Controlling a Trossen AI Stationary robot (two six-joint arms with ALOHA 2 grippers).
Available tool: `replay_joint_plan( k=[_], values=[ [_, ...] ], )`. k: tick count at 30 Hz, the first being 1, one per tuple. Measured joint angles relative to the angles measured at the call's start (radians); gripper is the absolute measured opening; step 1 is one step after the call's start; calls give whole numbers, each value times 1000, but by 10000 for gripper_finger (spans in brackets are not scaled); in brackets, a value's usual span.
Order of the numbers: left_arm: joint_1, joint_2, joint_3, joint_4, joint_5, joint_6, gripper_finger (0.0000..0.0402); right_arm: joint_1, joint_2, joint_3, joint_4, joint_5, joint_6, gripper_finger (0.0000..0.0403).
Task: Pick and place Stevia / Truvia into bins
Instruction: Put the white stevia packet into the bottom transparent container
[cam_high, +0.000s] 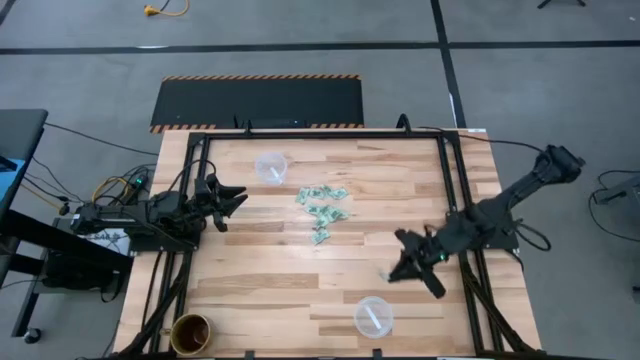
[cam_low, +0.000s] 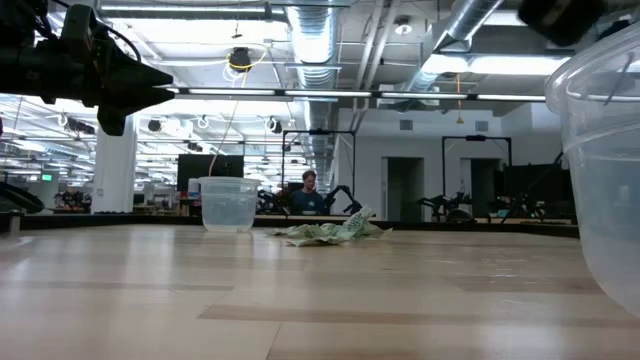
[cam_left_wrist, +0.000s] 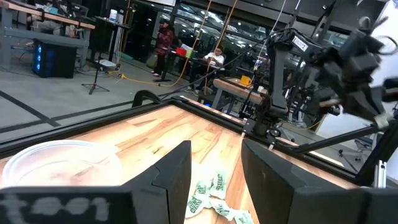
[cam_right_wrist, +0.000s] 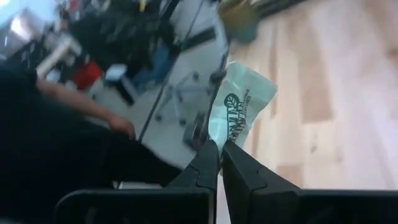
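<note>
While the left arm is held high over the tabletop's (cam_high: 260, 290) left edge, its jaws (cam_left_wrist: 214, 168) are parted and empty, pointed across the wood toward the packet pile (cam_high: 322, 208). That arm is stretched level from the left side, and its gripper (cam_high: 232, 200) sits short of the far cup (cam_high: 270, 166), which is seen blurred beside the fingers in the left wrist view.

The right arm is reached in from the right rear corner, angled down and forward, with its gripper (cam_high: 397, 270) high above the tabletop between the pile and the near cup (cam_high: 373, 316). Its jaws are clenched on a single packet (cam_right_wrist: 241, 107), pale green with dark print, which is gripped by one end and stands out beyond the fingertips (cam_right_wrist: 208, 155).

The remaining packets are heaped loosely at the middle of the tabletop, just right of the far cup and well apart from the near cup. A brown cup (cam_high: 190, 333) stands at the near left corner. In the low view a person (cam_low: 308, 190) is seen seated in the room behind.
</note>
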Motion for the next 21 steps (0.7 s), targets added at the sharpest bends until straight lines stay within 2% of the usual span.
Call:
replay_joint_plan(
  k=[5, 10, 21],
  values=[
    [0, 0, 0, 0, 0, 0, 130, 120, 84, 0, 1, 43, -2, 3],
    [0, 0, 0, 0, 0, 0, 130, 189, 181, 0, 50, 78, 22, 3],
    [0, 0, 0, 0, 0, 0, 130, 213, 357, 0, 251, 78, 24, 5]
  ],
)
